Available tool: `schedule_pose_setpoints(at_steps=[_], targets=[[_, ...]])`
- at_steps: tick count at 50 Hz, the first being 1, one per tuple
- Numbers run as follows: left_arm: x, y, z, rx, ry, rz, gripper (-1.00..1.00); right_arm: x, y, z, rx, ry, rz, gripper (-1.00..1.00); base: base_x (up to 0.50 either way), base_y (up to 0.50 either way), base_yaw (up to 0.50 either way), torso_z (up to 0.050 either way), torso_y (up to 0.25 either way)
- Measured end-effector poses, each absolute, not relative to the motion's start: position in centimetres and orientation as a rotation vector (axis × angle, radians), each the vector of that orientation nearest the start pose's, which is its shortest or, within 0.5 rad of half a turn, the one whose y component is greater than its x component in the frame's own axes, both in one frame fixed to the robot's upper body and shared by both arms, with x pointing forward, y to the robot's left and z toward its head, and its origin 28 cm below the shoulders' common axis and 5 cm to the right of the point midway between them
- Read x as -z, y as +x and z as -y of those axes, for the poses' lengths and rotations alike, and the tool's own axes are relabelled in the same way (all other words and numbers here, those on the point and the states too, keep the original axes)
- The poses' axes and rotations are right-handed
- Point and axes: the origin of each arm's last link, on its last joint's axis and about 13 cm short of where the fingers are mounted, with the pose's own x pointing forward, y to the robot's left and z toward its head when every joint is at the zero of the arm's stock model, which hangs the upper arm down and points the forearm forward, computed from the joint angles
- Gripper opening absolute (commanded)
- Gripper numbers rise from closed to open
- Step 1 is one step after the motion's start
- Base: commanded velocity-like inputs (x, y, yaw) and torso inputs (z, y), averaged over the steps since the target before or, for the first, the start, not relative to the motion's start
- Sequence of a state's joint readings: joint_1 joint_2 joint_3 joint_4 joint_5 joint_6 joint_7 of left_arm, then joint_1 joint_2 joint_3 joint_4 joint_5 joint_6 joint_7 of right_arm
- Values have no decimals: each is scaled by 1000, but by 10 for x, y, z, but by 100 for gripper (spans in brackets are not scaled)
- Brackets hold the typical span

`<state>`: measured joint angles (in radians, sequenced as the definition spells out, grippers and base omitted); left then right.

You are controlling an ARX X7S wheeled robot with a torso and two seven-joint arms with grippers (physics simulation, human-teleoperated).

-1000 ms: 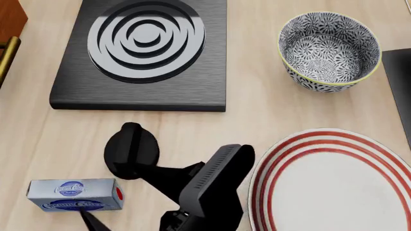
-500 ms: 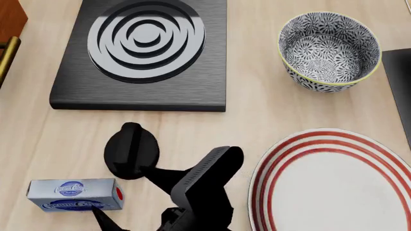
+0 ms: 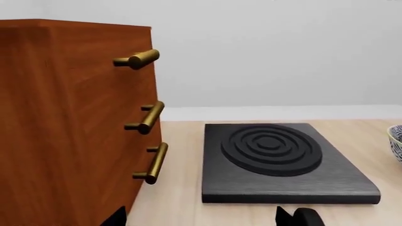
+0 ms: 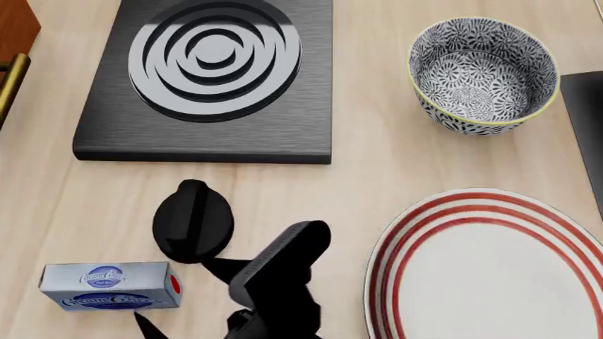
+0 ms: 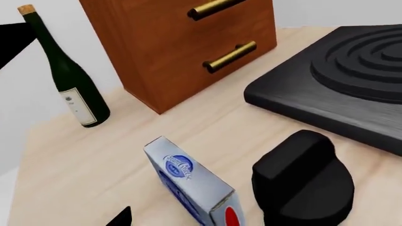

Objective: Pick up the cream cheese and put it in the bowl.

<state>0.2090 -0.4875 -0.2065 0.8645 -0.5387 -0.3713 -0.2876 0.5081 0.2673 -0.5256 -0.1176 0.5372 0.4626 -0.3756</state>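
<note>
The cream cheese point(image 4: 111, 286) is a silvery-grey box with a blue oval label and a red dot on its right end. It lies on the wooden counter at the front left, and it also shows in the right wrist view point(image 5: 188, 181). My right gripper point(image 4: 179, 296) is open at the box's red-dot end. One fingertip point(image 4: 143, 323) is just in front of the box and the other point(image 4: 215, 267) is beside the black knob. The floral bowl point(image 4: 482, 74) stands empty at the far right. My left gripper point(image 3: 201, 222) is open and empty, and it faces the stove plate.
A black knob-like object point(image 4: 193, 220) sits just right of the box. A black burner plate point(image 4: 207, 78) lies at the back. A red-ringed white plate point(image 4: 490, 268) is at the front right. A wooden drawer cabinet point(image 5: 182, 42) and a wine bottle point(image 5: 66, 80) stand to the left.
My right arm has swung left and lower in the head view. The front fingertip has slid slightly right along the box. The box has not moved.
</note>
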Motion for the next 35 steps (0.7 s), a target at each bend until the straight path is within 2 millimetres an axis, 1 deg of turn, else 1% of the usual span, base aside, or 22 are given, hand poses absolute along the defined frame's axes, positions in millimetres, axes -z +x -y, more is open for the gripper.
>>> schedule_pose_setpoints(at_steps=[22, 35], targets=[[-151, 146, -274, -57, 10, 273, 100, -101, 294, 40, -978, -18, -109, 100, 0, 0, 0, 0, 0], [-150, 146, -276, -63, 8, 273, 100, -99, 298, 34, -987, -47, -132, 100, 0, 0, 0, 0, 0]])
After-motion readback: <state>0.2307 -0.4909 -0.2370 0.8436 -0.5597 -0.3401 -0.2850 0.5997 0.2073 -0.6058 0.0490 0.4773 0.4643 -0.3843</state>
